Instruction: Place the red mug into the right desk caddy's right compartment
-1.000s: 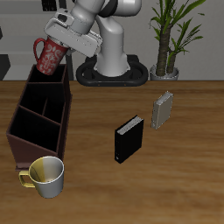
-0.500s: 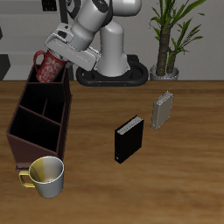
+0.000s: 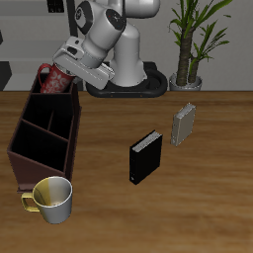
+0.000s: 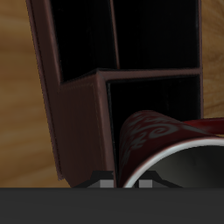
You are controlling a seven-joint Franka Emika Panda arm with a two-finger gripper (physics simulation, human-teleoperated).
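Lowered since half a second ago: red mug (image 3: 54,78) now dipping toward the far end of the right desk caddy (image 3: 44,138), where earlier it hung higher above that box. Carried tilted in the gripper (image 3: 65,72), clamped at the rim, fingers closed on the mug's wall. Positioned partly in the right compartment (image 3: 54,102), the squarish end section of the caddy farthest from the bench's front edge; mug's base already down inside that section, though whether touching the compartment floor cannot be told. In the wrist view, mug (image 4: 171,144) close under the camera, pale swirl pattern and grey-white inside showing, with the caddy's dark sections (image 4: 153,92) open just beyond it. Yellow-and-cream mug (image 3: 51,199) standing on the bench (image 3: 198,208) just beside the caddy's near end. Small black box (image 3: 144,157) and grey box (image 3: 184,125) well apart from the caddy.
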